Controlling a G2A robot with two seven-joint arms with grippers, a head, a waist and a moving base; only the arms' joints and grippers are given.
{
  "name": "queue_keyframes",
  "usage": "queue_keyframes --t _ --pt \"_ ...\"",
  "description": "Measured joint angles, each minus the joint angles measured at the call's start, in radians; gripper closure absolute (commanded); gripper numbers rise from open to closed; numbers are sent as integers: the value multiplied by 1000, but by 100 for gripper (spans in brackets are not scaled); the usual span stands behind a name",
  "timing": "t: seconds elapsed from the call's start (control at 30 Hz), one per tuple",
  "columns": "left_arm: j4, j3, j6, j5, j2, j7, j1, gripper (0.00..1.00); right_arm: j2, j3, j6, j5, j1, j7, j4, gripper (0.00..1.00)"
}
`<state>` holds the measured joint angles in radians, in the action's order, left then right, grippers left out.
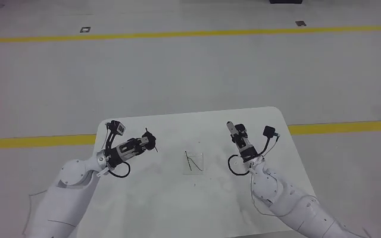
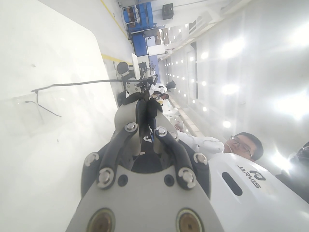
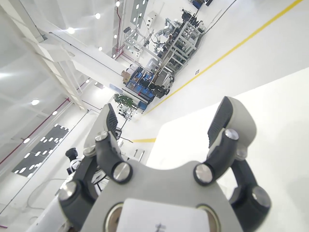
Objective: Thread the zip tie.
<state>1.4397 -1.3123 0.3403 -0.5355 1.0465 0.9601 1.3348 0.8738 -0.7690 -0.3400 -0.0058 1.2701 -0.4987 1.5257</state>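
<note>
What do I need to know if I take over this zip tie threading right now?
Left tool: shut, over the table's left part, holding a zip tie.
Right tool: open, empty, over the right part.
Other dark strips lie on a clear sheet at table centre, between the arms, touched by neither tool.
Done: a tie is grasped.
To do: thread the tie's tail through its head.

This is a large robotics lab or factory hall. Around the white table [image 1: 178,196] spreads a pale glossy floor [image 1: 178,71] marked with a yellow line [image 1: 178,34]. Well beyond the table stand metal racks [image 3: 178,42] of equipment, blue bins [image 3: 140,78], a potted plant [image 3: 124,100] and another white robot [image 3: 169,26]. High above the table, round ceiling lights [image 3: 70,30] hang among steel beams.
</note>
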Motion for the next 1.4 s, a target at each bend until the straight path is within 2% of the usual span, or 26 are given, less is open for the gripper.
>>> queue_keyframes --t 0.27,0.53,1.4 --pt "0 -36 0 26 0 -42 27 100 12 -70 0 30 37 55 13 0" --pt "6 -67 0 25 9 -94 49 100 29 -121 0 46 55 108 10 0" --pt "7 -67 0 26 9 -93 49 100 29 -121 0 46 55 108 10 0"
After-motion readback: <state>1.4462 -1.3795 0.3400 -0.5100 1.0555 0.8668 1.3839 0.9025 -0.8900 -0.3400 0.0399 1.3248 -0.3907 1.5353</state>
